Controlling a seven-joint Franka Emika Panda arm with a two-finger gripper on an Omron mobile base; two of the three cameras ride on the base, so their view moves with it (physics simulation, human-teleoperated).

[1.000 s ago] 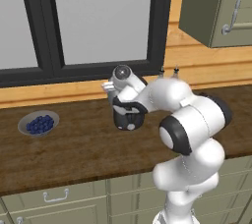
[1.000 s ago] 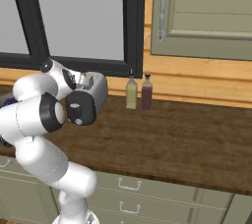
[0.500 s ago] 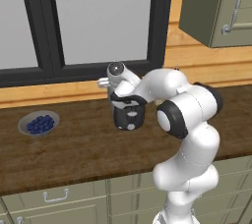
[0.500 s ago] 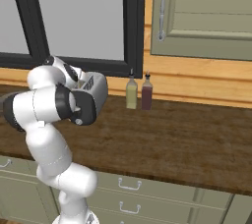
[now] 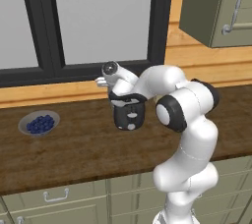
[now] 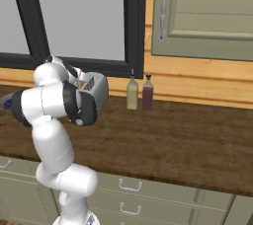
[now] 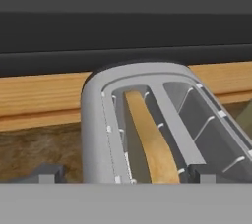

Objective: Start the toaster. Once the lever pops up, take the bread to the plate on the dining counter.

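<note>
The toaster point(image 5: 129, 115) stands on the wooden wall counter point(image 5: 74, 149), its black front and white knob facing the base. Its silver side shows in the right base view as the toaster point(image 6: 95, 89). From the hand view, the toaster point(image 7: 96, 120) top lies just below, with the bread point(image 7: 150, 144) sunk in its left slot and the right slot empty. My gripper point(image 7: 127, 178) hangs right over the toaster, open, and its fingertips point(image 7: 47, 173) straddle the left slot without holding anything. The plate and the dining counter are out of view.
A grey bowl of blueberries point(image 5: 39, 123) sits on the counter left of the toaster. Two bottles point(image 6: 132, 93) stand against the wall to its right. A dark-framed window runs behind, and an upper cabinet point(image 5: 216, 7) hangs at the right.
The arm's elbow has risen and swung right while the wrist edged slightly left above the toaster. Toaster, bowl and cameras have stayed put.
</note>
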